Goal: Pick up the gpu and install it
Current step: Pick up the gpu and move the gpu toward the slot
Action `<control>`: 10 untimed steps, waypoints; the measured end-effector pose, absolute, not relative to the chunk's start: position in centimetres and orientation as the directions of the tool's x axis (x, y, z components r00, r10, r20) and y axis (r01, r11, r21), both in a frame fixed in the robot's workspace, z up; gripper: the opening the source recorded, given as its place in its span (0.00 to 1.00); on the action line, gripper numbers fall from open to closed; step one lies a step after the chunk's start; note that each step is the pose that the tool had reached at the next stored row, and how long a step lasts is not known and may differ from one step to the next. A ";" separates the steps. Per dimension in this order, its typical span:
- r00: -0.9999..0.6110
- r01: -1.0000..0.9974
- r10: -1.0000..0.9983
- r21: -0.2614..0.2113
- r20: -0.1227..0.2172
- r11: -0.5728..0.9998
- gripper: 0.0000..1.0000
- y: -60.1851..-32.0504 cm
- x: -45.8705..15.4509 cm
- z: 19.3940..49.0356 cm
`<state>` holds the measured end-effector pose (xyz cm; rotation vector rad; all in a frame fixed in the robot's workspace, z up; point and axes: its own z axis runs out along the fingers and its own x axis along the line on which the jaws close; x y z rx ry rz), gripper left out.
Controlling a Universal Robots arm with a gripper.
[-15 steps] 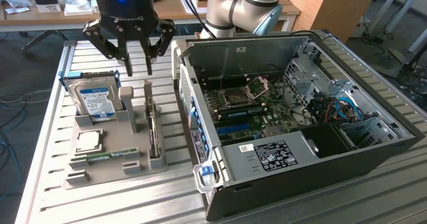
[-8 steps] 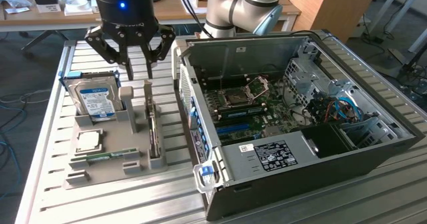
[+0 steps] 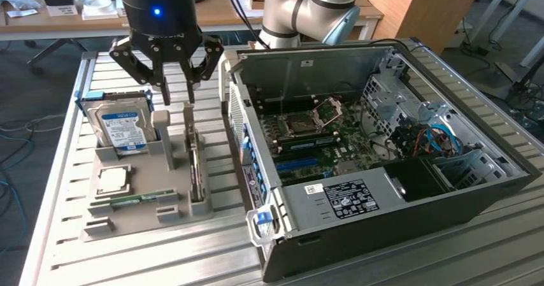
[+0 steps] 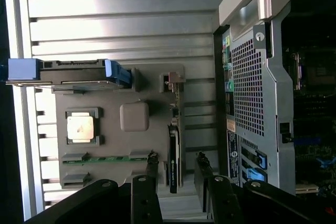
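The gpu (image 4: pixel 173 157) stands on edge in the tray (image 3: pixel 136 225) slot nearest the case (image 3: pixel 383 203), with its long edge running parallel to the case wall. The claw (image 3: pixel 179 100) hangs above the gpu, open and holding nothing. In the wrist view its fingers (image 4: pixel 152 165) stand one on each side of the card line, neither touching it. Treat the card as light and stiff but fragile: bare board, soldered parts and a thin edge connector will probably not tolerate pinching or twisting. The best hold is likely across the two flat faces at the upper edge, over the black cooler block, squarely enough that the card cannot pivot. On the case side, clearance is tight: only a narrow strip of worktop (image 3: pixel 170 260) separates the tray from the case wall. On the side away from the case, a grey post (image 4: pixel 134 116) and the drive (image 3: pixel 123 123) stand near. The room above the card is free. The case lies open upward, with the board (image 3: pixel 314 139) exposed.
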<state>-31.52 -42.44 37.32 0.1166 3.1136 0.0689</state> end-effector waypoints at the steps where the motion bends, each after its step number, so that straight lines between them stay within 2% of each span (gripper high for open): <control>1: -0.997 0.074 0.075 0.045 -0.023 0.996 0.42 -42.4 -31.5 37.3; 10: -0.997 0.074 0.075 0.045 -0.023 0.996 0.42 -42.4 -31.5 37.1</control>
